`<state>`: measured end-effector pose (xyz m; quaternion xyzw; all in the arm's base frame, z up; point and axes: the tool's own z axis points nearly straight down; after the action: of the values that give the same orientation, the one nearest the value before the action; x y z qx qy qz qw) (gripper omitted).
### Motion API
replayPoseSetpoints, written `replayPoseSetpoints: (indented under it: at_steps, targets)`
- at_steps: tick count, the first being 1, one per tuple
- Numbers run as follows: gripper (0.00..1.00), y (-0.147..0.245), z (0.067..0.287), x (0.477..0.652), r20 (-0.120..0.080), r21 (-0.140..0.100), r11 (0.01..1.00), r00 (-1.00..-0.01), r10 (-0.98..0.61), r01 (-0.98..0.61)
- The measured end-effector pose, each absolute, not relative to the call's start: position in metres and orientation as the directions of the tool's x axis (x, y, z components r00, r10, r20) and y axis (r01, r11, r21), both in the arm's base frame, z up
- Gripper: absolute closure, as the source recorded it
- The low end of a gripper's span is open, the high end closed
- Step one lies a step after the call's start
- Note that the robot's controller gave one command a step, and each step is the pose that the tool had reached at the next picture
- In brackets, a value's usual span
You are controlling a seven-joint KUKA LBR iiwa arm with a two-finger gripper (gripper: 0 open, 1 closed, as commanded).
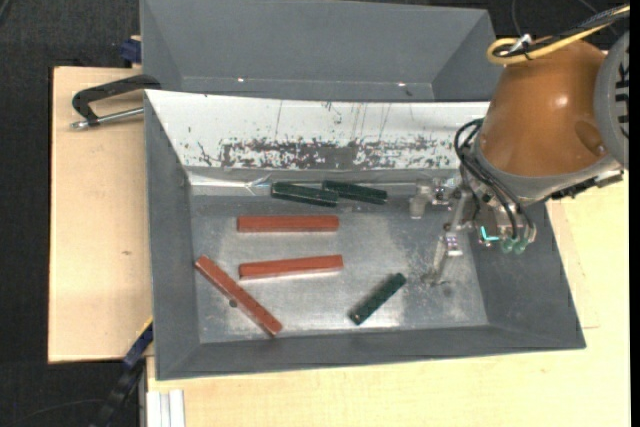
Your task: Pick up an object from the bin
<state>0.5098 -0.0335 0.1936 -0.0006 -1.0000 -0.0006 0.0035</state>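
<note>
The grey metal bin (pixel 168 235) stands on a light wooden board, with flat bars scattered over its bottom. The robot's hand (pixel 439 275) hangs low near the right wall; I cannot tell whether it is open or closed. A short dark green bar (pixel 377 299) lies just left of it, its long axis slanting towards the hand.

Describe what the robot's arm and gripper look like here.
The wrist wears a rounded, bell-shaped, glossy orange cover. A yellow cable runs across its top, and black cables loop out beneath it. Below that is a slim, silvery metal gripper, with a small greenish part beside it.
</note>
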Motion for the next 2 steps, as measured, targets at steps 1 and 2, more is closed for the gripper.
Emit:
replayPoseSetpoints:
  at_steps: [1,2]
  targets:
    - [0.00,-0.002,0.068,0.494,0.005,0.003,0.960,-0.960,-0.281,-0.281]
    - [0.00,0.009,0.101,0.493,-0.007,-0.002,0.874,-0.874,-0.485,-0.485]
